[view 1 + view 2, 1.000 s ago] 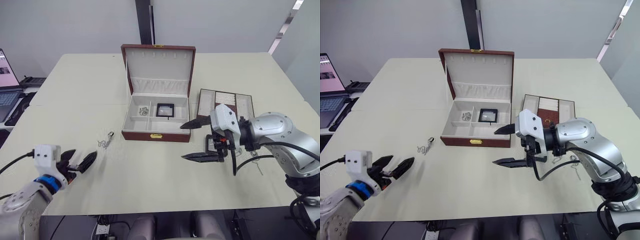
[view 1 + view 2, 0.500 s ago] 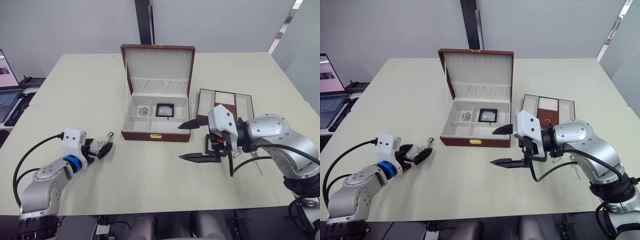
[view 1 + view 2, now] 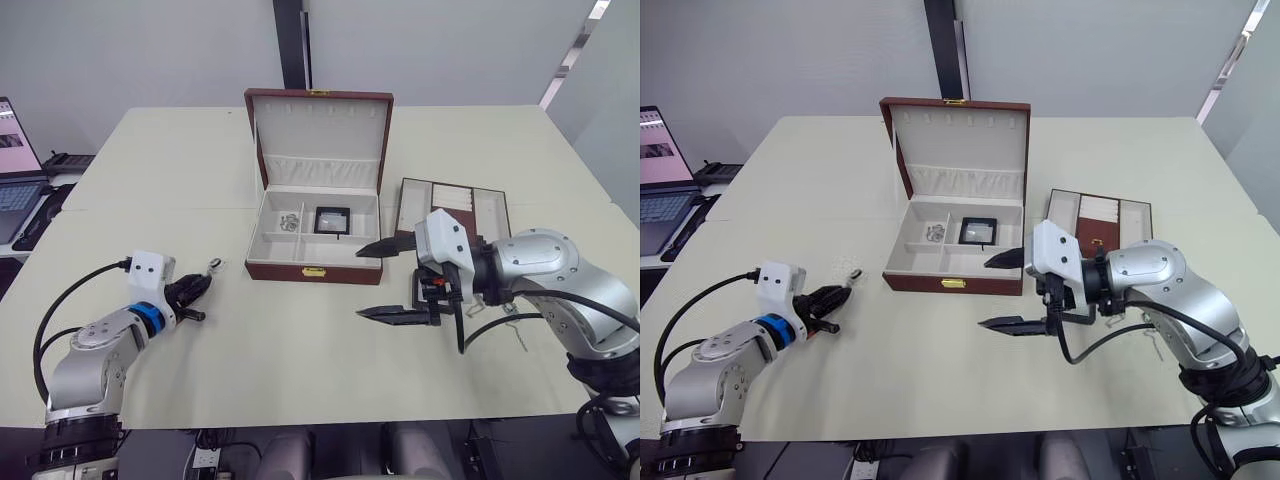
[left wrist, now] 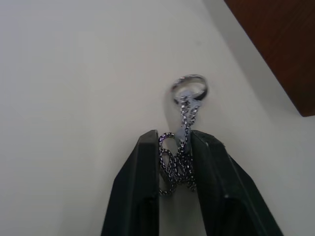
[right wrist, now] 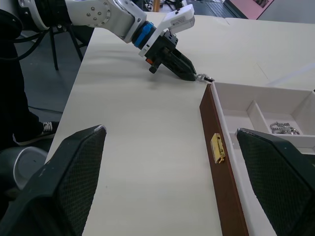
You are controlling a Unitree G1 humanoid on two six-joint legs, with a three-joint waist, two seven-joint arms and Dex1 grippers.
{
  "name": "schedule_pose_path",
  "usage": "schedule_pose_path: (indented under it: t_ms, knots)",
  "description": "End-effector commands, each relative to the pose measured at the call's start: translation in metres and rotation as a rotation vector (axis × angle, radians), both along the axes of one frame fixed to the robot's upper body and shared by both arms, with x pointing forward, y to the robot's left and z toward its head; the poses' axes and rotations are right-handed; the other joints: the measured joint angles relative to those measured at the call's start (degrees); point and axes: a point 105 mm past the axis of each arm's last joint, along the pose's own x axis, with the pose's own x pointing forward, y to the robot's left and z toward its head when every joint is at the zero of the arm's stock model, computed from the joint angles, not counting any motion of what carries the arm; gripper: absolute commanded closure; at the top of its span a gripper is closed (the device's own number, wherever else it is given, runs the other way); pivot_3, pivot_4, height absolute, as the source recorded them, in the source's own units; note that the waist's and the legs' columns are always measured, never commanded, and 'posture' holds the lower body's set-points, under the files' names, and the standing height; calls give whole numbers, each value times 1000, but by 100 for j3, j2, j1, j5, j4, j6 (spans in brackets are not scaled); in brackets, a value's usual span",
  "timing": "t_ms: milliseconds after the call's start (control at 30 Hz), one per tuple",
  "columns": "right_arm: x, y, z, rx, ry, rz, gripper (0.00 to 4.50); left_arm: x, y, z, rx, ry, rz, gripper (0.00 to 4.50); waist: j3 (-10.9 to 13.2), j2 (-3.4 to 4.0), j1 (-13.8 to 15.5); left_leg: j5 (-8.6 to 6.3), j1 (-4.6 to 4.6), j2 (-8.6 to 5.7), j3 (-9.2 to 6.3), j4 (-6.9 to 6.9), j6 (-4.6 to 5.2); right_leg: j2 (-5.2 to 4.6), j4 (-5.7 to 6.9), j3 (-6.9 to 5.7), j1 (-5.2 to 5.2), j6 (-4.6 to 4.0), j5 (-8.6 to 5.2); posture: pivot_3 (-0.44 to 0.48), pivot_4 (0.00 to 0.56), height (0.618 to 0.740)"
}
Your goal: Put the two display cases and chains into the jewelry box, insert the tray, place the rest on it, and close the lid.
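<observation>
Chain (image 4: 181,147) sits pinched between the fingers of my left hand (image 4: 176,162), low on the counter (image 3: 300,350) just left of the jewelry box (image 3: 313,240), because it has to go into the box before the tray (image 3: 470,205) goes in. The lid (image 3: 320,135) stands open so I can drop it inside, where one display case (image 3: 331,220) and a small silver clump already lie. My right hand (image 3: 385,280) hovers released, jaws wide, near the box front. I judge the second case hard to find; the pieces beside my right arm are too small to tell
</observation>
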Motion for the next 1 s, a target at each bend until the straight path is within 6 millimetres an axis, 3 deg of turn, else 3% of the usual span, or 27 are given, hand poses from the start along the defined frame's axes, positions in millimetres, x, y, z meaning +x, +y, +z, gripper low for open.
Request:
schedule_pose_path:
  t_ms: [33, 367, 600, 800, 1000]
  knots:
    - [-6, 1, 7, 14, -37, 8, 0, -6, -2, 0, 3, 4, -45, 4493, 0, 0, -5, 0, 0, 0, 0, 0, 0, 0, 0, 1, 0, 0, 0, 0, 150, 740]
    - [6, -7, 12, 25, -83, -88, 0, -21, -10, 78, 100, -185, -252, 4493, 5, -3, -30, -3, -3, 6, -4, -3, 5, 2, -2, 0, -4, 0, 0, 0, 150, 740]
    - [12, -8, 15, 24, -101, -119, 0, -14, -41, 129, 94, -234, -478, 4493, 7, -4, -41, -3, -5, 1, 3, -3, 5, 5, -4, -7, -3, 0, 0, 0, 150, 740]
    - [17, -5, 13, 12, -101, -158, 0, 7, -65, 145, 122, -237, -594, 4493, 8, -4, -92, -2, -5, 0, 4, -3, 4, 7, -2, -7, -3, 0, 0, 0, 150, 740]
    - [18, -5, 13, 8, -99, -182, 0, 26, -79, 129, 188, -161, -645, 4493, 9, -5, -184, 1, -8, 1, 5, -3, -1, 11, -2, -5, -4, 0, 0, 0, 150, 740]
